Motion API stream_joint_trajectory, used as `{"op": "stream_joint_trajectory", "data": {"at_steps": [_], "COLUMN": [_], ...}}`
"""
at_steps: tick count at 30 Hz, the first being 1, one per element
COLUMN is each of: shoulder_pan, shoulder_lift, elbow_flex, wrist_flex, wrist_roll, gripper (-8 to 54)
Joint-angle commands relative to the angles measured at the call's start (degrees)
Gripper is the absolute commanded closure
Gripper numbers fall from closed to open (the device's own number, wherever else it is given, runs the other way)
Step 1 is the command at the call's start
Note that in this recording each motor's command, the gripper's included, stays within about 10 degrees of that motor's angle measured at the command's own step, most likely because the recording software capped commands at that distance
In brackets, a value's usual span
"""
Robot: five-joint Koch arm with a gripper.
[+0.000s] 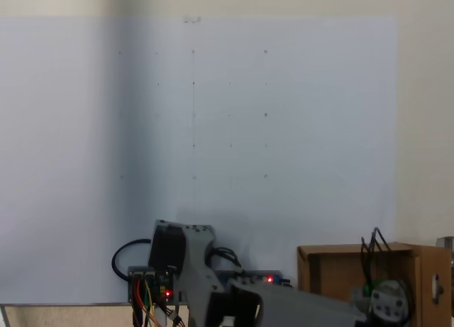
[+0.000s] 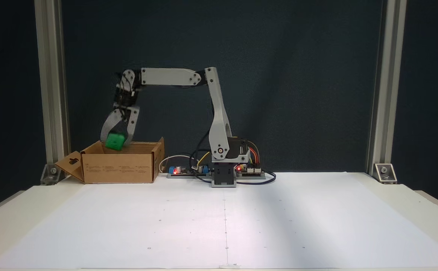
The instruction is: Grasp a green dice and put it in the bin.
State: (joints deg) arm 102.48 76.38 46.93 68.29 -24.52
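In a fixed view the near stretch of the worktop lies bare, with only faint grid dots on its white sheet. Farther back, near the worktop's far left corner, stands the bin, one flap splayed out to the left. Right above its open top hangs the gripper, jaws pinching the green dice (a cube, so no long axis matters). The dice sits at rim height inside the walls, so release looks like all that remains.
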Motion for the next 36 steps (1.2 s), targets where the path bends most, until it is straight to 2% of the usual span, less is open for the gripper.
{"op": "stream_joint_trajectory", "data": {"at_steps": [1, 23, 24, 25, 26, 28, 36], "shoulder_pan": [1.3, 0.5, 0.5, 0.5, 0.5, 0.7, 0.7], "shoulder_lift": [-0.5, -2.2, -2.2, -2.2, -2.2, -2.2, -0.1], "elbow_flex": [-2.3, -1.8, -1.8, -1.8, -1.7, -1.5, -1.8], "wrist_flex": [-2.7, 2.1, 2.2, 2.5, 3.3, 3.7, 1.7], "wrist_roll": [-4.8, -4.7, -4.7, -4.7, -4.7, -4.2, 0.6], "gripper": [33.6, 33.6, 30.6, 22.0, 16.3, 10.3, 9.4]}}
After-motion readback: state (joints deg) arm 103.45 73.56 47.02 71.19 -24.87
